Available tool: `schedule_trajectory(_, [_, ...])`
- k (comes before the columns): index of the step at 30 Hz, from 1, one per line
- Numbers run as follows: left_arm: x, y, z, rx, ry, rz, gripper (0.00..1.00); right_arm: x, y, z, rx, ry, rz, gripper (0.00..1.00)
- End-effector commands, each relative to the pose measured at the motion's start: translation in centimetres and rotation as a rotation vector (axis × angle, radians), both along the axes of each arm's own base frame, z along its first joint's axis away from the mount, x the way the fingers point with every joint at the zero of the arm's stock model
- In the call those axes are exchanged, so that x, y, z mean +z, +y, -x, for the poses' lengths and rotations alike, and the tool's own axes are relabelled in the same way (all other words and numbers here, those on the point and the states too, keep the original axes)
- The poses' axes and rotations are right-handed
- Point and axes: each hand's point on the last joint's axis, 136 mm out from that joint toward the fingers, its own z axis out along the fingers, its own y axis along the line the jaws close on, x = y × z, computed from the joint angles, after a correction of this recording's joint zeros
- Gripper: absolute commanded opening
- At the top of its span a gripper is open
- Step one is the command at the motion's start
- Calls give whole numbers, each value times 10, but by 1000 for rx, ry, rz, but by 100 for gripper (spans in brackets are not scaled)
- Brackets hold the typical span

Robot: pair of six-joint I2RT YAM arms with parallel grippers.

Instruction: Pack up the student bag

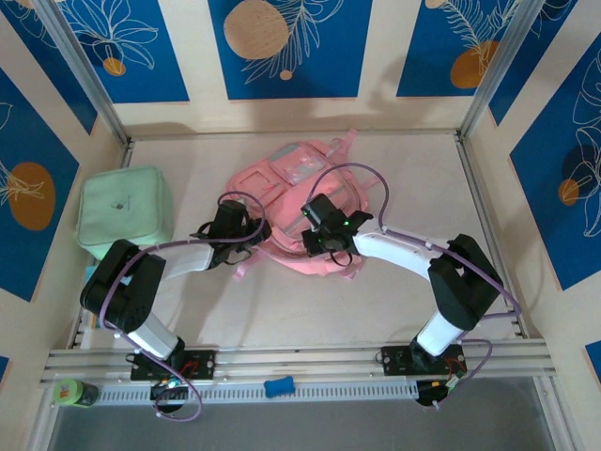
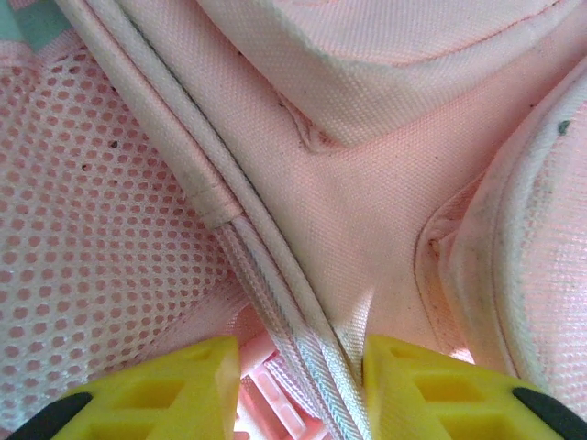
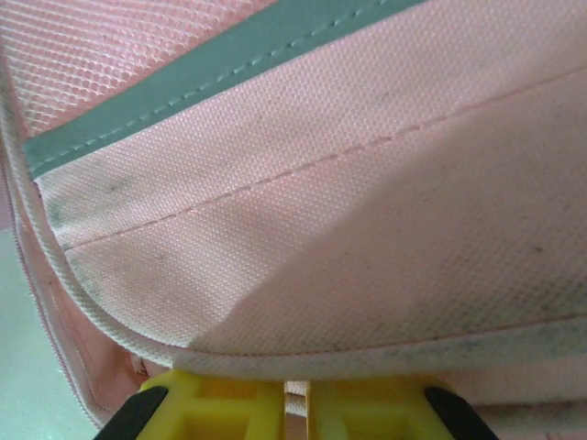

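Lying near the middle of the pale desk [image 1: 423, 178], a large pink fabric backpack [image 1: 272, 188] is pictured from above, with a mint-green square soft case [image 1: 122, 211] set well apart on its left. Both arms are bent in over the backpack: the left tool [image 1: 255, 235] is placed at its left edge, the right tool [image 1: 324, 240] over its near middle. In the left wrist view, the yellow fingers [image 2: 431, 385] are shown partly apart, astride a corded seam [image 2: 275, 275] that runs between pink mesh [image 2: 92, 229] and woven cloth. The seam is touched by one finger, a gap is shown at the other, and no firm hold can be made out. In the right wrist view, the fingers are shown all but closed beneath a piped flap [image 3: 367, 229] crossed by a grey-green band [image 3: 229, 64]. A sliver of pink material is seen in the slit; whether it is pinched cannot be told.
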Motion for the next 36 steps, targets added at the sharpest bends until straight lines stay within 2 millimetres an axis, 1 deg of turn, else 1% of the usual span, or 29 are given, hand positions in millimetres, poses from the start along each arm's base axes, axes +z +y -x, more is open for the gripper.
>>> schedule_trajectory(1, [2,6,0,23,3,-12,39,15,22,10,108,-50,-62,19])
schedule_trajectory(3, [4,5,1,18,0,-9,39,17,17,16,51,-45,-33,23])
schedule_trajectory(6, [10,3,1,19,-14,1,39,15,20,28,-75,31,-66,28])
schedule_trajectory(9, [13,0,2,20,-20,6,39,11,24,32,-185,32,-38,40])
schedule_trajectory(12, [14,0,3,26,-21,2,40,5,18,27,-335,75,1,52])
schedule_trajectory(14, [14,-1,5,29,-20,9,40,6,27,22,-368,91,-39,57])
schedule_trajectory(17, [15,-4,8,37,-29,9,40,10,33,13,-418,69,-64,62])
schedule_trajectory(20, [14,-3,10,61,-29,10,41,0,23,6,-520,69,-19,63])
schedule_trajectory(22, [11,0,12,86,-22,5,41,-2,24,1,-546,55,-18,63])
schedule_trajectory(24, [7,1,13,109,-17,-6,42,-2,30,-3,-535,17,-20,63])
schedule_trajectory(26, [0,2,12,119,-8,-11,42,-3,31,-5,-533,-3,7,61])
schedule_trajectory(27, [-3,3,12,124,1,-18,42,-2,29,-5,-532,-12,32,60])
schedule_trajectory(31, [-7,3,10,127,-3,-28,42,-1,8,1,-553,-32,118,51])
schedule_trajectory(34, [-8,1,9,119,4,-26,42,1,-9,9,-557,-37,145,44])
schedule_trajectory(36, [-6,0,9,116,0,-19,43,1,-13,12,-549,-31,135,40])
